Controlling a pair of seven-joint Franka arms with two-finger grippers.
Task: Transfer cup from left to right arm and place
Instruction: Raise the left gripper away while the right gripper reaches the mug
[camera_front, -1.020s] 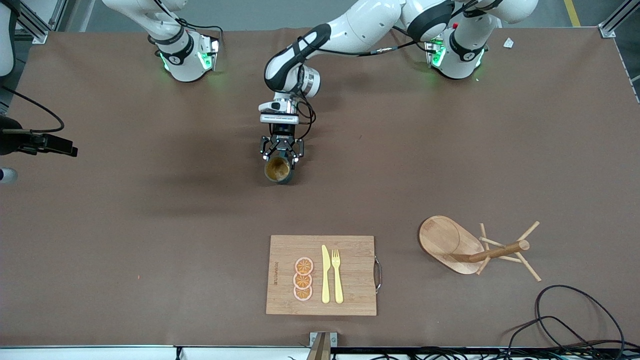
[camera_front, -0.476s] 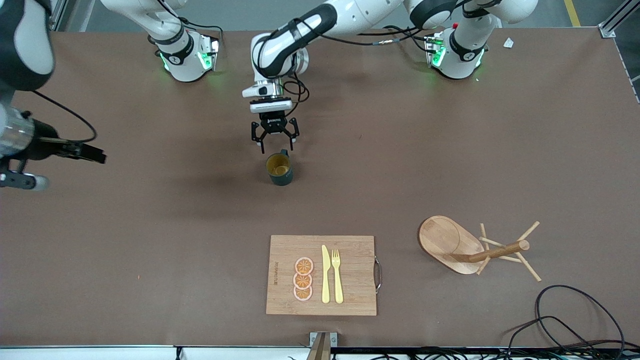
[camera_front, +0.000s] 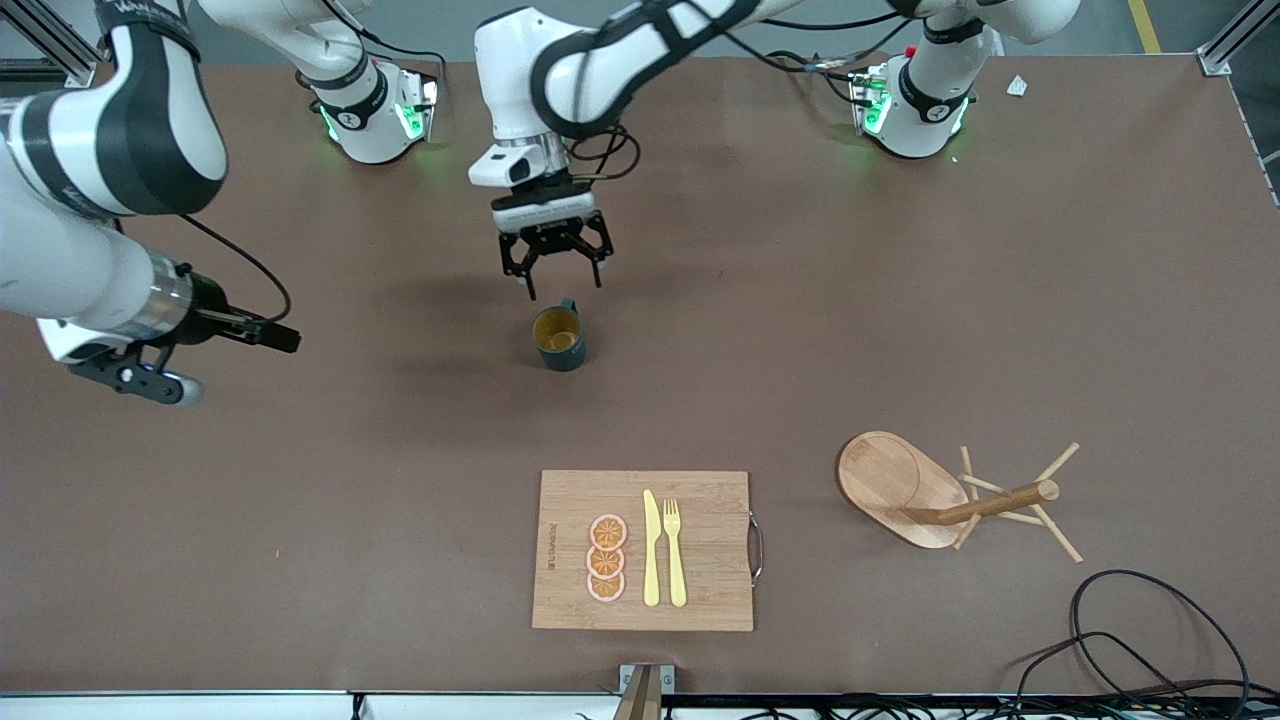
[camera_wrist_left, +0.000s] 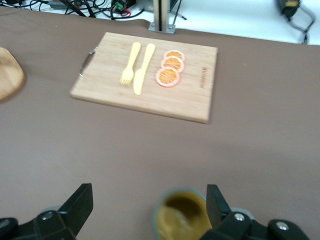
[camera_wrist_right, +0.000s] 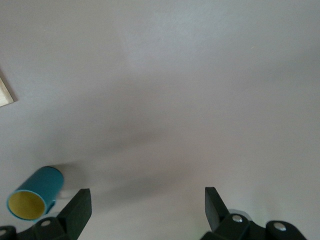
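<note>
The dark teal cup (camera_front: 558, 338), yellowish inside, stands upright and free on the brown table, farther from the front camera than the cutting board. My left gripper (camera_front: 555, 272) hangs open in the air just above it on the robots' side. In the left wrist view the cup (camera_wrist_left: 182, 216) lies low between my spread fingers (camera_wrist_left: 216, 200), close to one of them; the gripper's midpoint (camera_wrist_left: 148, 205) is over bare table. My right gripper (camera_front: 288, 339) is open and empty, over the table toward the right arm's end, pointing almost straight down at bare table. The right wrist view shows the cup (camera_wrist_right: 36, 195) off beside the gripper (camera_wrist_right: 145, 207).
A wooden cutting board (camera_front: 710, 540) near the front edge carries three orange slices (camera_front: 606, 558), a yellow knife (camera_front: 651, 548) and a fork (camera_front: 674, 550). A wooden mug tree (camera_front: 940, 495) lies tipped over toward the left arm's end. Black cables (camera_front: 1150, 640) lie at the front corner.
My left gripper opened, let go of the cup on the table, and rose and drew back toward the bases. My right arm swung in from its end toward the cup.
</note>
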